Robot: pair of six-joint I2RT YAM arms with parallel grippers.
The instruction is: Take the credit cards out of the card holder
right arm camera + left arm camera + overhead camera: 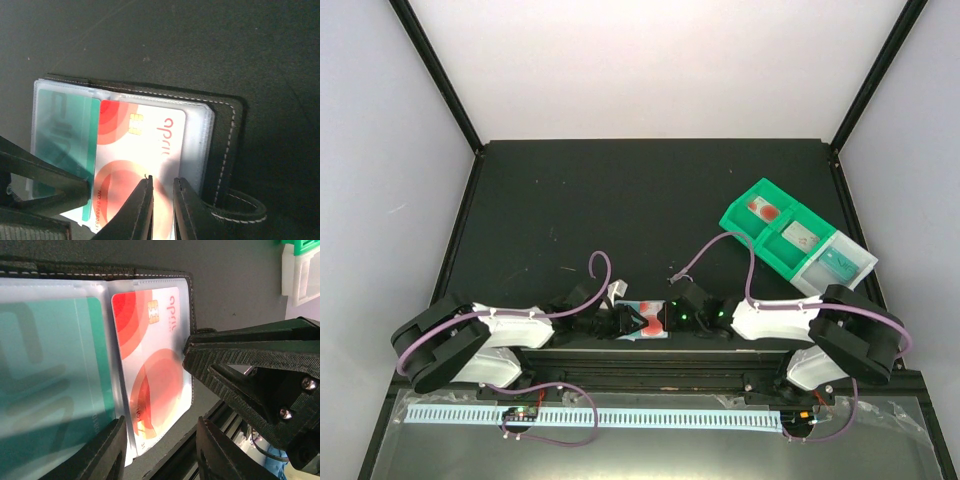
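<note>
wallet (pixel 650 322) open, tabletop (pixel 620 200) 6 o'clock | left pincer (pixel 161 426) apart over its edge | right pincer (pixel 162 179) near-together on red-white card (pixel 145 145), grip: cannot tell | risk: unpinned wallet drags along with card

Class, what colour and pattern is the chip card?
The chip card is white with red circles; best in the right wrist view.
</note>
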